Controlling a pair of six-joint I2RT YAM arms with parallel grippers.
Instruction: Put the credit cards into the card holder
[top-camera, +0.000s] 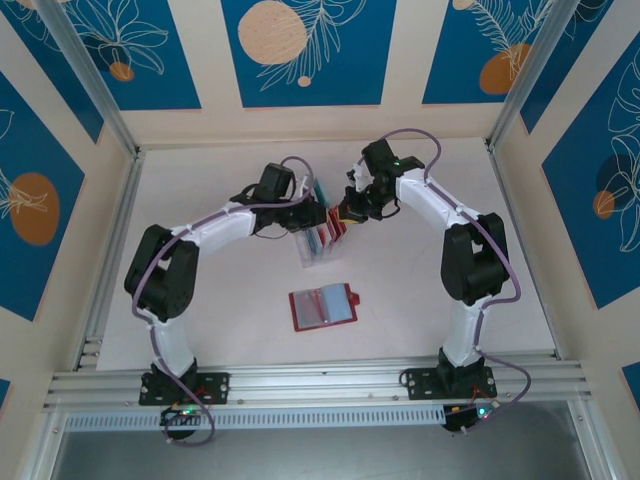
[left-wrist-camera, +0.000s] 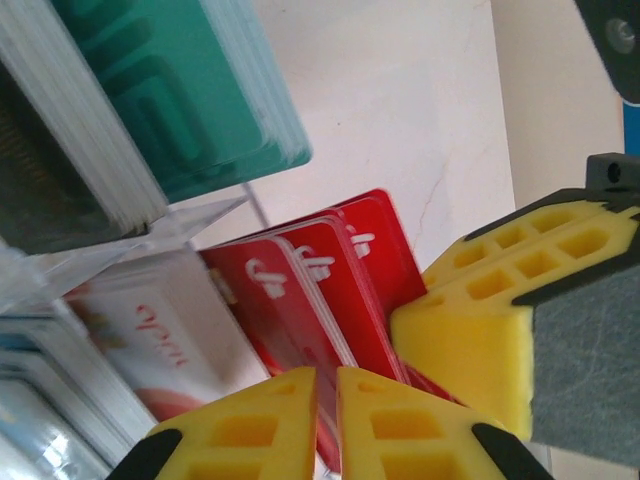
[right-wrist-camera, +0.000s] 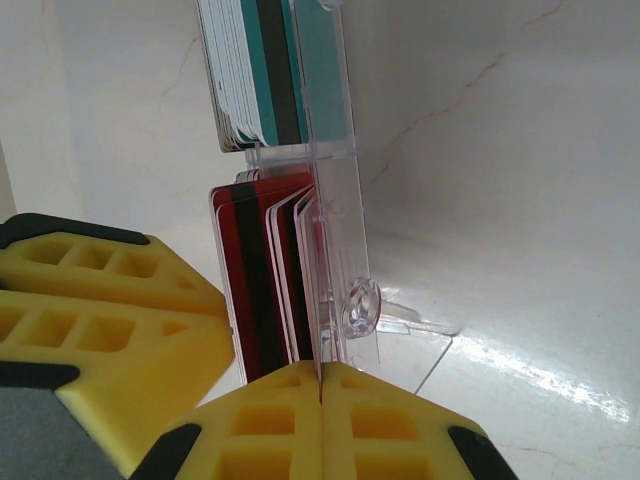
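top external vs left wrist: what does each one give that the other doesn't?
Top external: the red card holder lying open on the table, apart from the clear rack. Left wrist: white print on the red cards, and the left gripper closed to a slit on one card's edge. Shared: the clear rack with teal cards and red cards standing in it.

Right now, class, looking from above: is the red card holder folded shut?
No, the card holder lies opened flat on the table, its pale inner side facing up.
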